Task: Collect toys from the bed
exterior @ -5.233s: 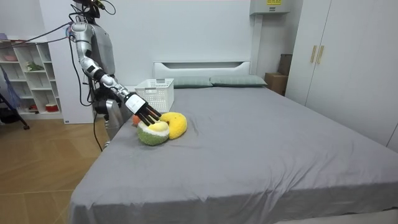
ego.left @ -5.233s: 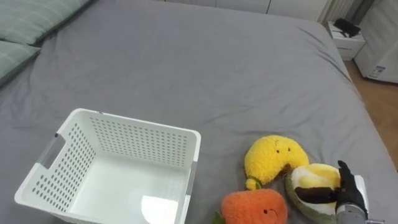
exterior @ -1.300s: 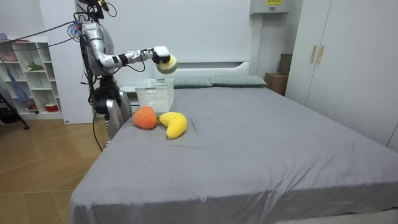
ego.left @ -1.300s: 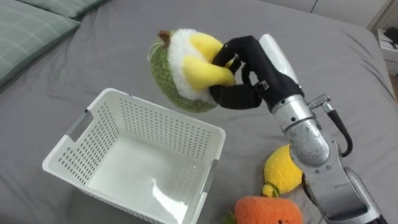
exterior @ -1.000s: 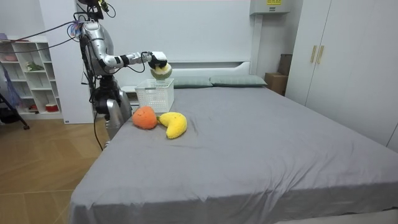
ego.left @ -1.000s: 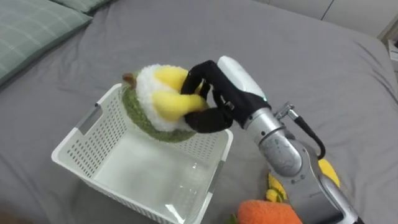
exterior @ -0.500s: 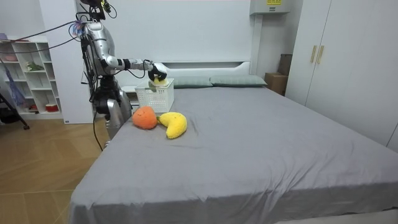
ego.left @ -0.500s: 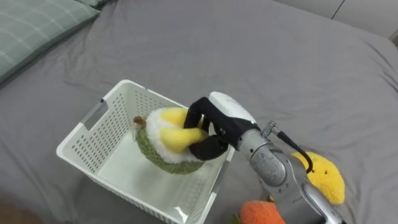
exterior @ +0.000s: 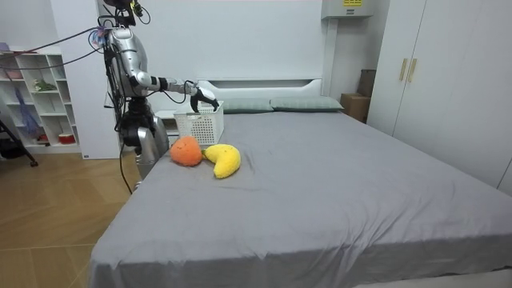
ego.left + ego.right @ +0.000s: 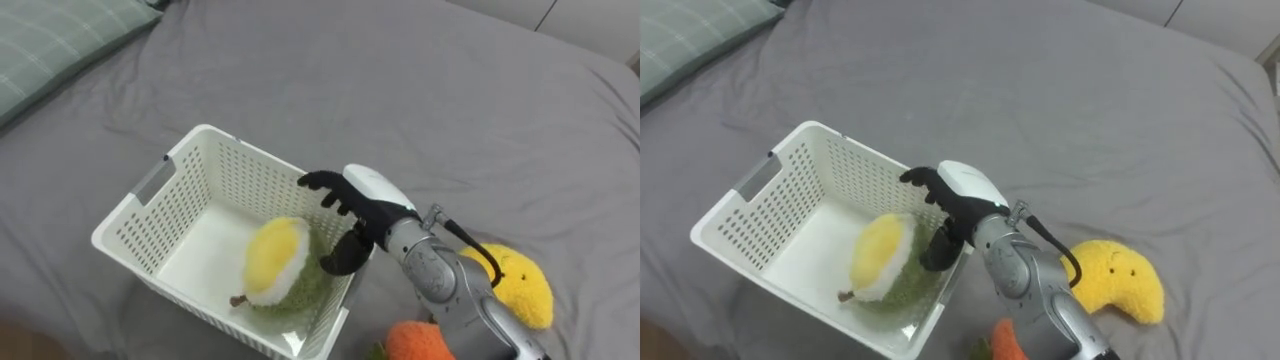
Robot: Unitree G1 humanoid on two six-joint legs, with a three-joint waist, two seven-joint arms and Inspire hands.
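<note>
— The fingers [image 10: 318, 182]?
— Spread apart, holding nothing. The right hand [image 10: 360, 203] hangs over the white basket [image 10: 236, 172] at its 3 o'clock rim.
— The toys?
— The green-and-yellow plush fruit [image 10: 277, 266] lies inside the basket, toward 5 o'clock. The yellow banana plush [image 10: 522, 287] and orange plush [image 10: 422, 346] lie on the grey bed [image 10: 400, 90], at 4 and 5 o'clock of the hand.

This is a bedroom, most likely in a home. A wide bed [image 9: 336, 192] under a plain grey sheet takes up most of the floor, with a white headboard [image 9: 260, 83] against the wall and green pillows [image 9: 302, 104] below it. Tall pale wardrobe doors [image 9: 436, 80] stand along one side, and a white shelving unit [image 9: 36, 100] holds small household items, too far off to identify. An orange plush toy [image 9: 186, 151] and a yellow plush toy [image 9: 225, 160] lie on the sheet, above a wooden floor [image 9: 56, 224].
</note>
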